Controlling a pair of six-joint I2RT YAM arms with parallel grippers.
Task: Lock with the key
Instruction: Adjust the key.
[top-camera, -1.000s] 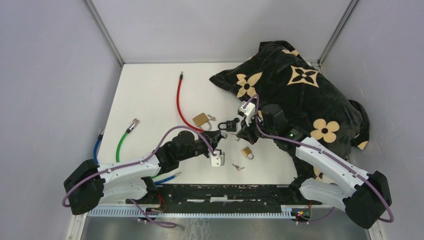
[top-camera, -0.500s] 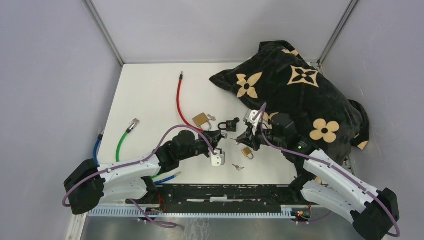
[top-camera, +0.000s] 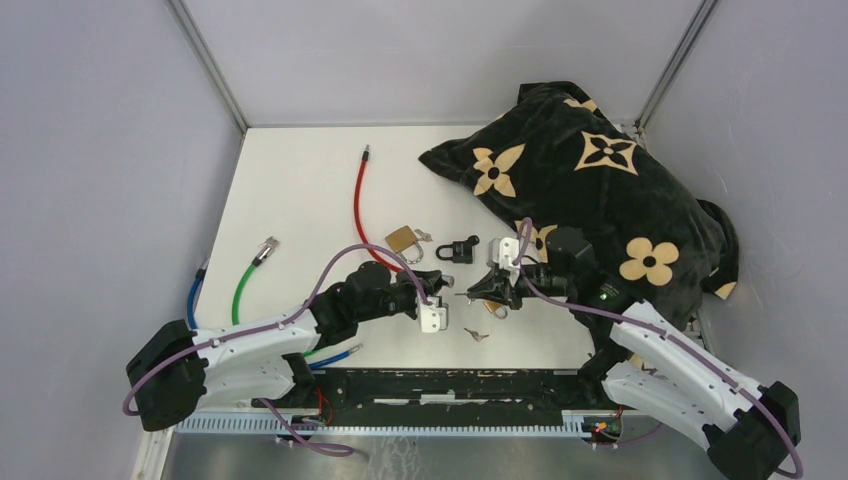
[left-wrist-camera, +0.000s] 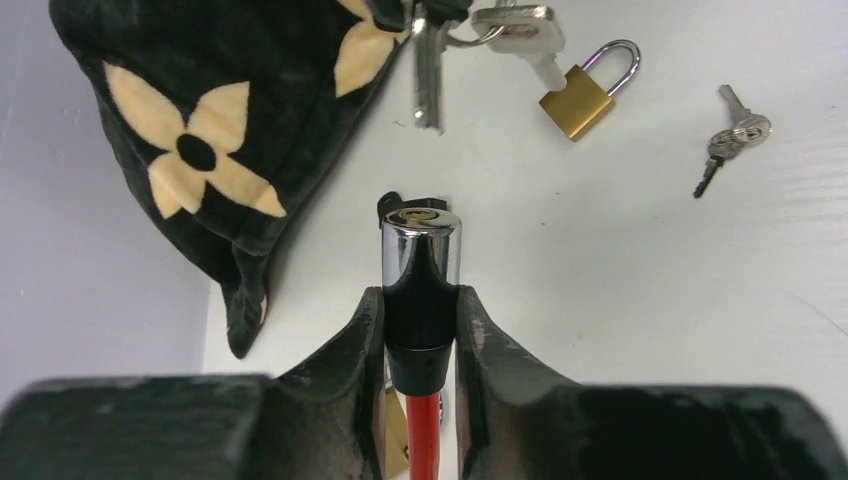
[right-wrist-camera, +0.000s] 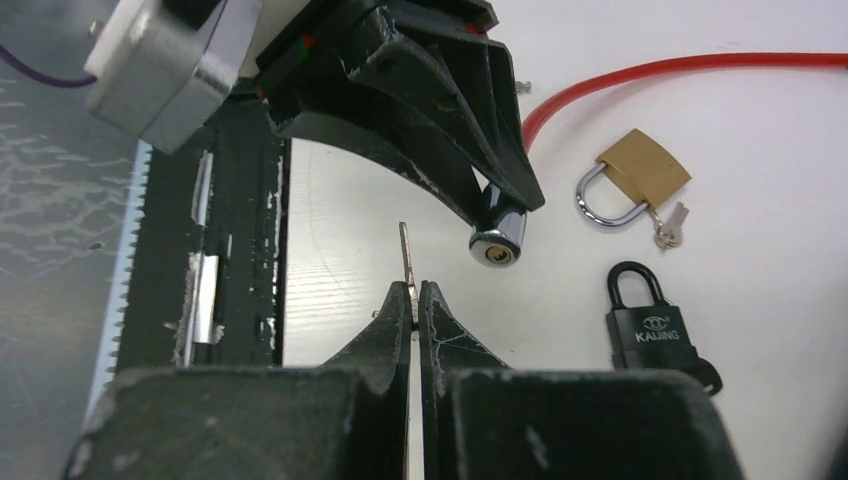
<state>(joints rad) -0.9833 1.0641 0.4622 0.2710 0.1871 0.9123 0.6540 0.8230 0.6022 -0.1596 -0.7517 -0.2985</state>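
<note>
Fingers of the left gripper are closed partway and clamp the black-and-chrome lock at the end of the red cable. One finger presses on each side of the barrel. The lock is held above the desk, toward the middle of its near edge, with the keyhole end pointing toward the right arm. The cable runs from there toward the far edge.

The right gripper is fully closed, and its fingers pinch a thin key whose blade sticks out past the tips. In the right wrist view the key tip sits just beside the keyhole, to its left. The two are apart, and the key is not in the lock.

A black padlock and a brass padlock lie on the desk just beyond the two grippers. A smaller brass padlock lies close to the right gripper, and a loose pair of keys lies nearer the near edge. A black cushion with cream flowers covers the far right corner. A green cable and a blue cable lie along the left edge.
</note>
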